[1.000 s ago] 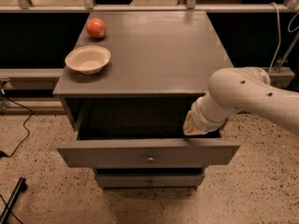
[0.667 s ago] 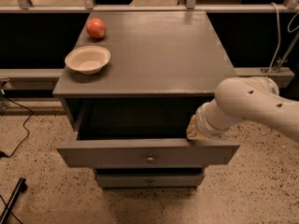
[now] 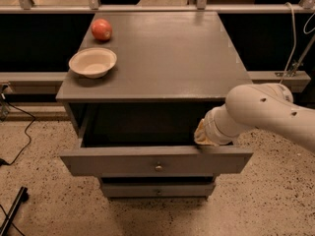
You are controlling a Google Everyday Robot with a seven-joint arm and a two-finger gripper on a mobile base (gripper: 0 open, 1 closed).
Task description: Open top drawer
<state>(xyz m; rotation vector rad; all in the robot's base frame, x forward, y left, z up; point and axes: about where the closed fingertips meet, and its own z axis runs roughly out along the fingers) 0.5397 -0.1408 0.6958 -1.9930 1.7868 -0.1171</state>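
the top drawer (image 3: 123, 161) stands well out from the grey cabinet (image 3: 167, 58), its wide front panel forward of the cabinet's edge and its dark inside open to view from above. a small round brass knob (image 3: 158, 167) sits mid-front on the panel.

the gripper (image 3: 203, 135) is at the right end of that drawer, just behind the upper edge of the front panel and dipping into the drawer's open inside near the right wall. only its tan wrist end shows; the tip is hidden below the panel's edge and in the shadow of the drawer. it is pressed together, but it cannot be told whether it presses on the back of the panel or holds anything. the white arm (image 3: 266, 112) reaches in from the right, sloping down to it.

below the open drawer, a lower drawer (image 3: 157, 191) with its own small knob sits further back.

on the cabinet's top, near the left edge, a pale bowl (image 3: 92, 62) stands upright, and a red fruit (image 3: 101, 29) lies just behind it, apart from it. a dark cable (image 3: 22, 146) runs over the speckled floor (image 3: 44, 200) at the left.
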